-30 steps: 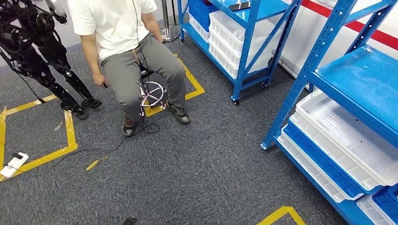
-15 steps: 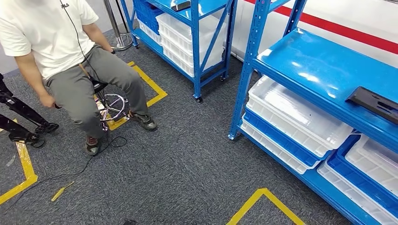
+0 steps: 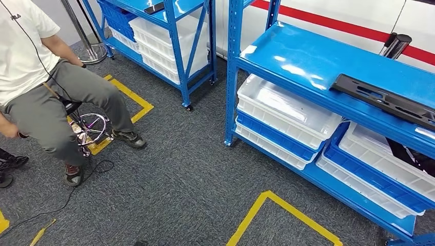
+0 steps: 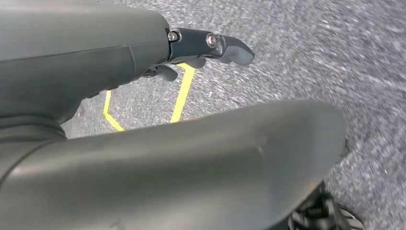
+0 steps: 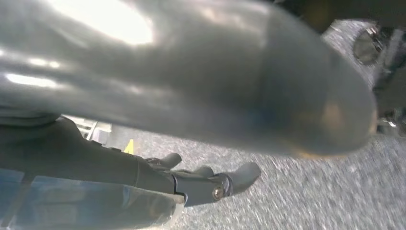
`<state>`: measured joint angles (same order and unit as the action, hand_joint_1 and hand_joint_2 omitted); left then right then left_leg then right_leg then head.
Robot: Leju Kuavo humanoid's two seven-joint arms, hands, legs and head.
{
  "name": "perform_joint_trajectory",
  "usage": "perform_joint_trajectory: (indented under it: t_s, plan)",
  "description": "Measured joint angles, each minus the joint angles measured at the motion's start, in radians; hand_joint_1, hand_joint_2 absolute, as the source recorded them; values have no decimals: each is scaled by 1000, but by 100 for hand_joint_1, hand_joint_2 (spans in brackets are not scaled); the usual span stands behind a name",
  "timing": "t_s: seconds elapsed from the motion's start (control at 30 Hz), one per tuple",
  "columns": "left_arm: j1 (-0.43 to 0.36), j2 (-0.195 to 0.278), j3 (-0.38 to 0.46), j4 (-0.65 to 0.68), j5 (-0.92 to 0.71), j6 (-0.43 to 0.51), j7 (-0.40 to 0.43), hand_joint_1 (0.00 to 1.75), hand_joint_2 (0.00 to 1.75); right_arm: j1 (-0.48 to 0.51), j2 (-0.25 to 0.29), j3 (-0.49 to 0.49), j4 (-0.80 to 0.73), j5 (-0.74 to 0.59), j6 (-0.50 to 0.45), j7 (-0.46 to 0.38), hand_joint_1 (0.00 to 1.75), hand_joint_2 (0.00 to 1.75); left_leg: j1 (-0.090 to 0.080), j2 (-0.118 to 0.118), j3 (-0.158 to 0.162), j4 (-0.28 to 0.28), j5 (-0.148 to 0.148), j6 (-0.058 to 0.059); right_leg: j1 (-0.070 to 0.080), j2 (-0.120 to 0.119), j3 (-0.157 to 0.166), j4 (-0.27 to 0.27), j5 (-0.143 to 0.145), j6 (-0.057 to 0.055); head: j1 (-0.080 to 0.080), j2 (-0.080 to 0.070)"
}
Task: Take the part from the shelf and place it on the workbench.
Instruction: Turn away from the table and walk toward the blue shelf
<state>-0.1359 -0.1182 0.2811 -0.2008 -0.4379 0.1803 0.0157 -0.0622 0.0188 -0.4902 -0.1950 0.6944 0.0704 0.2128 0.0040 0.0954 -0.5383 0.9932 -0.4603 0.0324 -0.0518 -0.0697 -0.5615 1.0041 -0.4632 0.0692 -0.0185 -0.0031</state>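
A long flat black part (image 3: 386, 97) lies on the upper deck of the near blue shelf (image 3: 302, 56), at the right of the head view. My left hand (image 4: 158, 110) hangs over grey carpet; its thick thumb and dark fingers (image 4: 213, 45) are spread with nothing in them. Just as bare, my right hand (image 5: 191, 91) hangs well above the floor, its fingers (image 5: 218, 184) stretched out loosely.
White and blue bins (image 3: 287, 110) fill the near shelf's lower levels; one holds dark pieces (image 3: 416, 156). A black cylinder (image 3: 395, 45) stands behind the shelf. A second blue rack (image 3: 172, 31) stands further back. A person (image 3: 46, 97) sits on a stool at the left. Yellow tape (image 3: 279, 207) marks the carpet.
The camera has swung to the right: the seated person has slid to the left edge, and the near shelf with the black part has come well into view.
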Motion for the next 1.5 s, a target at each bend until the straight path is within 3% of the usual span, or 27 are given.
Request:
perform_joint_trajectory:
  t_s: [0.03,0.1,0.17,0.23,0.3,0.33,0.37,0.43,0.5,0.53,0.6,0.67,0.73,0.77,0.83,0.87,0.9,0.97,1.0,1.1,1.17,1.27,1.3,1.33,1.37,1.43,1.5]
  plan:
    - [-1,0,0,0,0,0,0,0,0,-1,1,0,-1,0,1,0,0,0,-1,10,1,5,-7,-8,3,0,1,-2,0,-12,-1,0]
    - [-4,-1,0,0,0,0,0,0,0,1,0,0,-1,0,2,-1,0,0,8,19,8,10,-15,-19,4,26,-4,-1,1,-34,-6,0]
    - [-4,-1,0,0,0,-1,0,0,0,1,-1,-1,-1,0,3,-1,0,0,18,-22,-4,52,-53,-30,3,48,-5,-1,7,-50,-8,0]
    - [-3,-1,0,0,0,-1,0,0,87,0,0,-1,-1,1,3,-1,0,0,22,-75,-52,165,-128,-36,7,70,-8,-1,13,-59,-10,0]
    - [-1,-1,0,0,0,-1,0,0,175,1,0,-1,-1,1,3,-2,0,0,21,-89,-106,281,-175,-32,17,95,-13,0,16,-64,-10,0]
    - [0,-1,0,0,0,-1,0,0,175,2,1,-1,-1,1,3,-2,0,0,19,-91,-116,297,-170,-26,22,108,-14,0,17,-66,-10,0]
    - [0,-2,0,0,0,-1,0,0,175,3,1,-1,-1,1,3,-2,0,0,17,-95,-105,271,-144,-16,27,122,-14,0,19,-68,-10,0]
    - [0,0,0,0,-1,0,-1,0,175,4,2,-1,-1,3,2,-3,0,87,7,-125,-44,140,-70,15,32,146,-13,-1,23,-71,-10,0]
    - [-1,3,1,0,-1,1,-1,0,175,4,6,-2,-1,8,1,-5,0,175,-8,-156,-2,46,-27,42,31,163,-14,-5,29,-67,-7,0]
    - [-1,4,2,0,-2,2,-1,0,175,5,8,-2,-1,10,1,-6,0,175,-15,-161,3,32,-22,49,28,169,-15,-7,32,-63,-6,0]
    - [-3,3,2,0,-3,3,-1,0,175,6,12,-4,-1,13,-2,-6,0,175,-17,-148,9,10,-8,58,29,177,-16,-14,39,-51,-8,0]
    - [-5,0,2,0,-6,4,-1,0,175,5,11,-6,-1,17,-7,-1,0,175,-13,-135,22,-31,18,66,39,145,-36,12,22,-51,-5,0]
    - [-4,-2,3,0,-9,5,0,0,175,1,8,-7,-1,21,-15,6,0,175,-13,-120,21,-52,36,65,40,99,-86,111,-32,-60,1,0]
    - [-2,-2,3,0,-10,5,0,0,175,0,5,-7,-1,23,-19,10,0,175,-15,-112,16,-52,39,64,37,89,-113,172,-61,-60,3,0]
    - [1,-4,3,0,-11,5,1,0,175,0,0,-8,-1,28,-22,16,0,175,-16,-99,7,-50,43,56,27,81,-130,229,-82,-46,4,0]
    - [2,-5,3,1,-11,5,1,0,175,0,-2,-8,-1,31,-23,19,0,175,-14,-94,3,-48,44,51,21,78,-109,200,-71,-33,4,0]
    - [2,-6,3,1,-12,5,1,0,175,0,-4,-8,-1,35,-24,21,0,175,-12,-91,-2,-43,44,44,15,74,-66,133,-50,-18,4,0]
    - [2,-6,4,0,-12,6,1,0,175,-2,-4,-8,-1,41,-28,26,0,175,-10,-86,-13,-22,37,26,9,68,6,14,-17,-7,6,0]
    - [2,-6,6,0,-13,7,1,0,175,-3,-3,-8,-1,44,-30,28,0,175,-10,-84,-18,-11,31,17,9,67,23,-15,-10,-13,5,0]
    - [2,-6,11,0,-14,8,0,0,175,-5,-1,-8,-1,50,-36,35,0,175,-7,-82,-23,5,20,1,14,69,19,-16,-6,-46,-2,0]
    - [3,-5,13,0,-15,8,-1,0,175,-3,-1,-8,-1,51,-38,38,0,175,1,-85,-36,42,-10,-9,12,70,18,-17,0,-61,-6,0]
    - [5,-5,17,0,-19,9,-1,0,175,-1,-1,-8,-1,53,-41,40,0,175,8,-88,-111,224,-124,-25,14,70,12,-17,6,-71,-10,0]
    - [6,-5,18,0,-21,8,-1,0,175,0,-1,-8,-1,53,-43,41,0,175,9,-88,-133,279,-148,-27,16,70,10,-16,7,-72,-10,0]
    - [6,-5,18,0,-22,8,-1,0,175,1,0,-9,-1,54,-47,43,0,175,9,-88,-139,300,-150,-26,17,70,8,-16,8,-73,-9,0]
    - [7,-5,18,0,-23,8,-1,0,175,1,0,-9,-1,55,-50,44,0,175,9,-89,-124,277,-130,-22,19,71,8,-16,9,-73,-10,0]
    - [7,-5,19,0,-24,8,0,0,175,1,1,-10,-1,57,-56,46,0,175,6,-93,-49,141,-63,-5,21,75,10,-16,10,-73,-9,0]
    - [7,-3,19,0,-24,8,1,0,175,0,4,-12,-1,59,-57,47,0,175,-1,-96,6,33,-22,11,24,77,11,-18,13,-68,-9,0]
